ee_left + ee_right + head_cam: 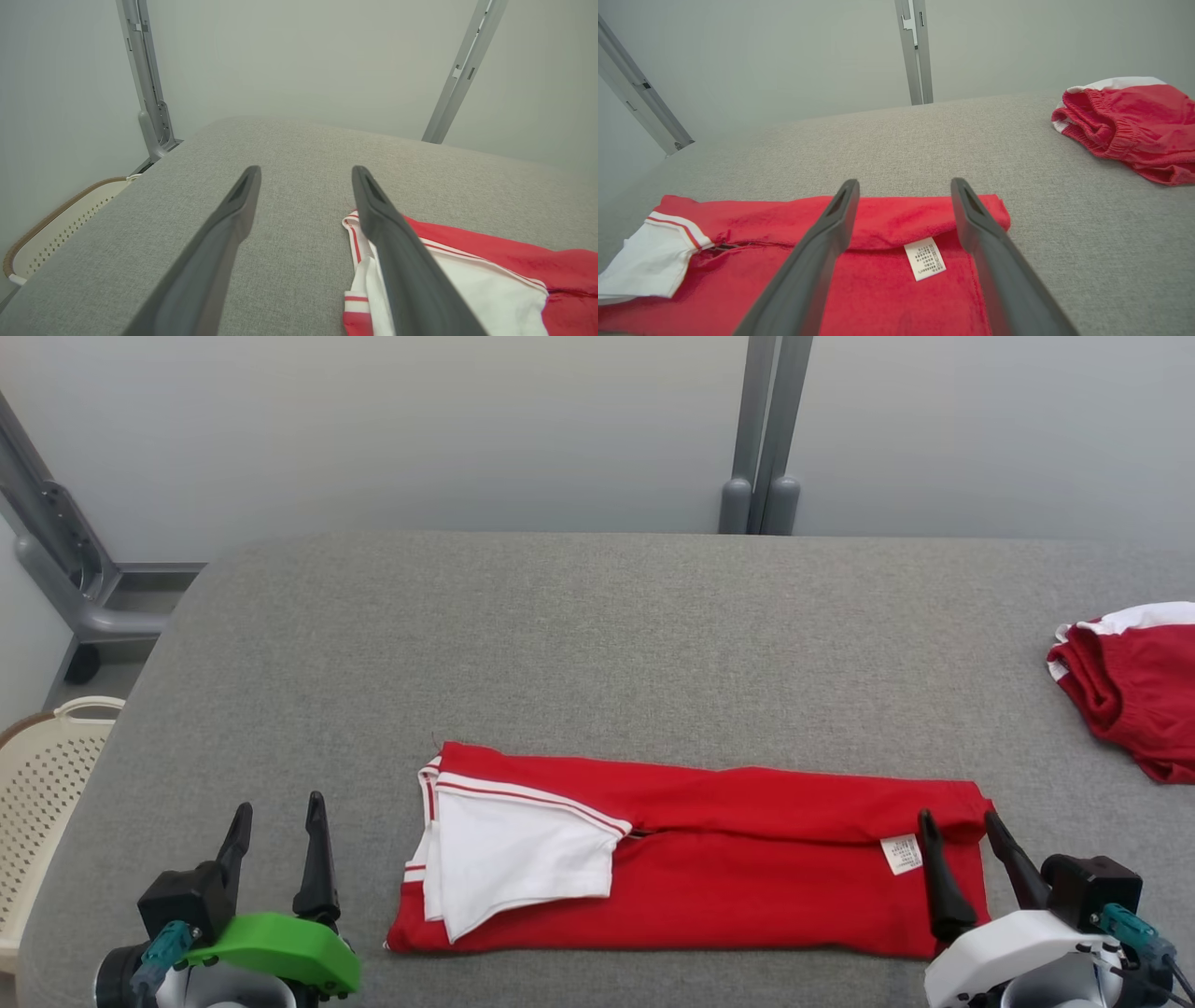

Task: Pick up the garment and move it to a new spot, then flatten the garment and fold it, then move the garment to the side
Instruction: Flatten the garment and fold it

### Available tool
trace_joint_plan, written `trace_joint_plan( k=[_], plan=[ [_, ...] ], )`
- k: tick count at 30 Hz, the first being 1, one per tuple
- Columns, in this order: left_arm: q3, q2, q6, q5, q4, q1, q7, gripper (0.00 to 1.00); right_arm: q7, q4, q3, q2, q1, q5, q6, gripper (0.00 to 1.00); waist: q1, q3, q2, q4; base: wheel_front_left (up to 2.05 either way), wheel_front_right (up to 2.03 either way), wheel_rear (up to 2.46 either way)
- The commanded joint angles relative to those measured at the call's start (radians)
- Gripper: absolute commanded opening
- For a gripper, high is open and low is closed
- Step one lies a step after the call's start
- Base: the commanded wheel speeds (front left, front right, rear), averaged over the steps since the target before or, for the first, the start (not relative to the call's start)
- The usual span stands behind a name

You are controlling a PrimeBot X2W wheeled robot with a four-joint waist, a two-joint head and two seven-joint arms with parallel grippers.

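Observation:
A red garment (747,859) with white sleeves lies folded into a long strip near the front edge of the grey table (597,644). Its white sleeve end (504,859) points left and a white care label (901,854) sits near its right end. My left gripper (277,817) stands open above bare table, left of the garment's sleeve end, holding nothing. My right gripper (962,821) stands open over the garment's right end, its fingers either side of the label (925,259). In the left wrist view the sleeve end (467,289) lies by the right finger.
A second red and white garment (1134,686) lies bunched at the table's right edge, also in the right wrist view (1129,126). A cream perforated basket (42,784) stands off the table's left side. Grey metal posts (766,439) rise behind the table.

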Motion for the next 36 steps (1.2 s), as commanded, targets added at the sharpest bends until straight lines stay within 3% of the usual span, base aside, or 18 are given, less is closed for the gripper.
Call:
trace_joint_plan(
  k=[1,20,26,31,32,35,36],
  plan=[
    [0.009,-0.007,-0.013,0.013,0.0,-0.012,-0.003,1.0,-0.012,0.005,0.003,-0.002,0.008,-0.003,-0.001,1.0,0.0,0.006,0.0,-0.007,0.0,0.0,0.0],
    [0.053,-0.054,-0.077,0.11,0.019,0.009,-0.003,1.0,0.016,0.016,0.001,-0.001,-0.032,-0.001,-0.001,1.0,0.0,0.024,0.0,-0.012,0.0,0.0,0.0],
    [0.047,-0.062,-0.086,0.135,0.013,0.014,-0.003,1.0,0.163,-0.008,-0.083,-0.003,-0.081,-0.044,-0.001,1.0,0.0,0.041,0.0,-0.013,0.0,0.0,0.0],
    [0.051,-0.072,-0.095,0.144,0.009,0.007,-0.003,1.0,0.364,-0.049,-0.188,-0.002,-0.16,-0.113,-0.001,1.0,0.0,0.079,0.0,-0.011,0.0,0.0,0.0],
    [0.051,-0.072,-0.095,0.144,0.009,0.007,-0.003,1.0,0.364,-0.049,-0.188,-0.002,-0.16,-0.113,-0.001,1.0,0.0,0.079,0.0,-0.011,0.0,0.0,0.0],
    [0.047,-0.077,-0.098,0.155,0.01,-0.016,-0.003,1.0,0.543,-0.045,-0.227,0.0,-0.217,-0.15,-0.001,1.0,0.0,0.108,0.0,0.0,0.0,0.0,0.0],
    [0.047,-0.077,-0.098,0.155,0.01,-0.016,-0.003,1.0,0.543,-0.045,-0.227,0.0,-0.217,-0.15,-0.001,1.0,0.0,0.108,0.0,0.0,0.0,0.0,0.0]
  ],
)
